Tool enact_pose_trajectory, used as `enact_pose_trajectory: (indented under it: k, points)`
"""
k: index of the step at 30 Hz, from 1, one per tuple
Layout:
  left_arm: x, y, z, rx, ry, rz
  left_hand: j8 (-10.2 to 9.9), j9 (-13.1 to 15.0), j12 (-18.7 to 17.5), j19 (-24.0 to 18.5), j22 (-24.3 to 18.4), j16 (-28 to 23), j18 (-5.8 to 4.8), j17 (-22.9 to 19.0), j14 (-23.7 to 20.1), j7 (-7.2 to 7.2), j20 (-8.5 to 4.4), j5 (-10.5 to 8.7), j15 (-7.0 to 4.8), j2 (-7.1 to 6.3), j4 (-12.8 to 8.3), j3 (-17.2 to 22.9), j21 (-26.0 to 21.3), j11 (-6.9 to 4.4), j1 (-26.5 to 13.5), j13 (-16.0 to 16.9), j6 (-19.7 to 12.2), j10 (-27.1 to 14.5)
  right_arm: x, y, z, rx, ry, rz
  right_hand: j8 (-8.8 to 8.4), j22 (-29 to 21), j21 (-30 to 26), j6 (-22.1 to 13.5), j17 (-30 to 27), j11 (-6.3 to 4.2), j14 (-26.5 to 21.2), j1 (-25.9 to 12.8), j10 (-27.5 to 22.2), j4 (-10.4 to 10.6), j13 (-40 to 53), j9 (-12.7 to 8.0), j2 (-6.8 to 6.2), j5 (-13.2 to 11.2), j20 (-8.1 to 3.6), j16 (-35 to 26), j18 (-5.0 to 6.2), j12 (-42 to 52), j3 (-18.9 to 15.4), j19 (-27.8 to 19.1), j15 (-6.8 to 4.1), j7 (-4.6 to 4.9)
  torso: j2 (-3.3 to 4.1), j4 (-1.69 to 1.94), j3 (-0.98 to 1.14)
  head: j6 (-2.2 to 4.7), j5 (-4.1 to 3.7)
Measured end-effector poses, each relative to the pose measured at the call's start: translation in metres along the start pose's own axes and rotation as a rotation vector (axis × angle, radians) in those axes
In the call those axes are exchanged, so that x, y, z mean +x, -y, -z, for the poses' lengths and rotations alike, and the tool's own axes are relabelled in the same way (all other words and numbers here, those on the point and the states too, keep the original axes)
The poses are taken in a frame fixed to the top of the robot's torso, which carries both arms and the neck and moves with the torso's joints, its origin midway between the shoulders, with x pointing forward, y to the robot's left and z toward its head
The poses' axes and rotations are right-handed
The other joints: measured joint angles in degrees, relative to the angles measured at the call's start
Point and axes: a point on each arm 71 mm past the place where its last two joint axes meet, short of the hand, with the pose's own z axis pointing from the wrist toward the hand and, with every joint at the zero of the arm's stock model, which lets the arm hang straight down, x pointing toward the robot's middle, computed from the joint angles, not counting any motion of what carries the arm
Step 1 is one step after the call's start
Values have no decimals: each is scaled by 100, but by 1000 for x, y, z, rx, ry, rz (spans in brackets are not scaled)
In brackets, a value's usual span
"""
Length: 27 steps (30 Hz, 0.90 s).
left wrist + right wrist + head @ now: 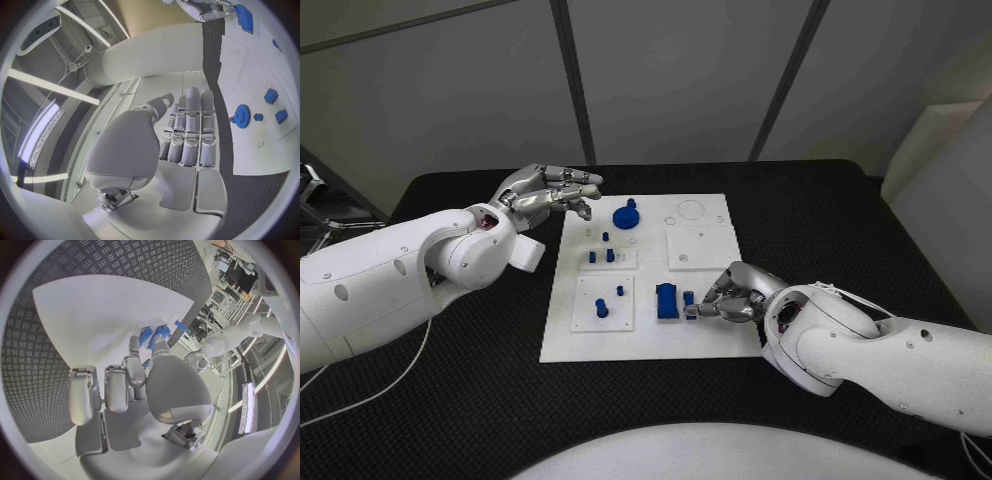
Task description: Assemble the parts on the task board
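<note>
right hand pinches a small blue part near the task board right edge, beside the blue block. left hand, fingers together, empty, hovers off the board's far left corner. judged: insertion step; next move needs accurate seating.

Blue parts on a white task board, black table, silver robot hand.

- Head view: you get even, cool, soft light; the task board reads bright against the dark surface, w/ faint shadows only.
- Wrist views: heavy fisheye, straight edges bend near the rim.
- Left wrist view: ceiling light strips glare.
- Your close-up left hand and right hand look slightly soft.
</note>
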Motion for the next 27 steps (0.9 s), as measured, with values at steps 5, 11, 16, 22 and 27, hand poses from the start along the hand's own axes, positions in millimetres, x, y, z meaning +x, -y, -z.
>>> enact_pose_trajectory:
  k: [5, 11, 16, 22, 27]
  points:
    - [0, 0, 0, 0, 0, 0, 0, 0, 0, 0, 0, 0, 0, 0, 0, 0, 0, 0, 0, 0, 0, 0, 0, 0, 0, 0, 0, 0, 1, 1, -4, 3, -2, 13, 0, 0, 0, 33, 0, 0, 0, 151, -1, -71, 10, 12, 39, 0, 0, 0, 0, -1, 70, 0, 1, -33, 4, 10, 0, -1, -2]
    - [0, 0, 0, -1, -1, 0, 0, 4, 0, 0, 0, 0, 0, 0, 0, 0, 0, 0, 0, 0, 0, 0, 0, 0, 0, 0, 0, 0, 1, 2, -10, 7, 2, 24, 0, 0, 0, 54, 0, 0, -2, 357, 0, -183, 20, 22, 160, -16, 0, 0, 0, -5, 153, 0, 4, -54, 8, 10, -1, -14, 13]
    - [0, 0, 0, -1, -1, 0, 0, 4, 0, 0, -4, 0, 0, 0, 0, 0, 0, 0, 0, 0, 0, 0, 0, 0, 0, -1, 0, 0, 1, 4, -14, 14, 8, 30, 0, 0, 0, 62, -1, -11, -2, 379, 11, -185, 14, 31, 182, -20, 0, 0, 0, -18, 149, 0, 4, -61, 8, 10, 0, -34, 17]
    - [0, 0, 0, -2, -1, 0, 0, 4, 0, 0, -4, 0, 0, 0, 0, 0, 0, 0, 0, 0, 0, 0, 0, 0, 0, -1, 0, 0, 1, 3, -15, 6, 10, 30, 0, 0, 0, 79, -1, -11, -2, 378, 11, -147, 10, 38, 183, -59, 0, 0, 0, -27, 110, 0, 4, -44, 9, 10, 2, -41, 34]
    - [-1, 0, 0, -2, 0, 0, 0, 3, 0, 0, -4, 0, 0, 0, 0, 0, 0, 0, 0, 0, 0, 0, 0, 0, 0, -2, 0, 1, 2, 3, -14, -1, 9, 27, 0, 0, 0, 79, -1, -11, -2, 316, 11, -104, 19, 46, 242, -83, 0, 0, -1, -28, 37, 0, 4, -44, 9, 10, 2, -49, 40]
